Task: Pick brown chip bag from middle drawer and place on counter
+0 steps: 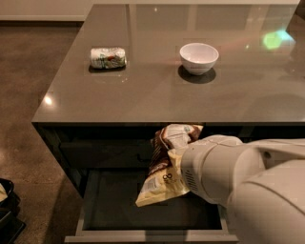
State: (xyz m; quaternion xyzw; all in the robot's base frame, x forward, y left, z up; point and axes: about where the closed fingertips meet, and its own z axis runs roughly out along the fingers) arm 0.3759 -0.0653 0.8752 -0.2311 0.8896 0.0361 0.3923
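Where the room shows at the left, a brown speckled floor (28, 95) runs back to a pale strip of wall (38, 9) at the top, and a dark object (7, 205), cut off by the frame, sits low by the counter's front-left corner. The counter (152, 100) is a glossy grey top on a dark cabinet. It catches a small bright glint (47, 100) near its front-left corner.

A white-and-green can (108, 57) lies on its side toward the left edge, well back from the front. Below the front edge, the drawer (143, 236) stands pulled out, with its dark floor bare on the left and its lighter front rim at the bottom.

The bag (164, 167) hangs above the drawer floor, about the middle of the front edge. It is tilted, with its pale lower end down to the left over the drawer and its upper end level with the counter's thin edge. It does not touch the tabletop.

The gripper (175, 159) is just below the front edge, at the bag's right side. It is pinching the bag, though the white wrist hides most of the grip.

A white bowl (199, 57) stands upright on the counter, right of the can and apart from it. The thick white arm (257, 186) fills the space below the front-right corner. A green reflection (274, 39) glows on the top toward the far-right corner.
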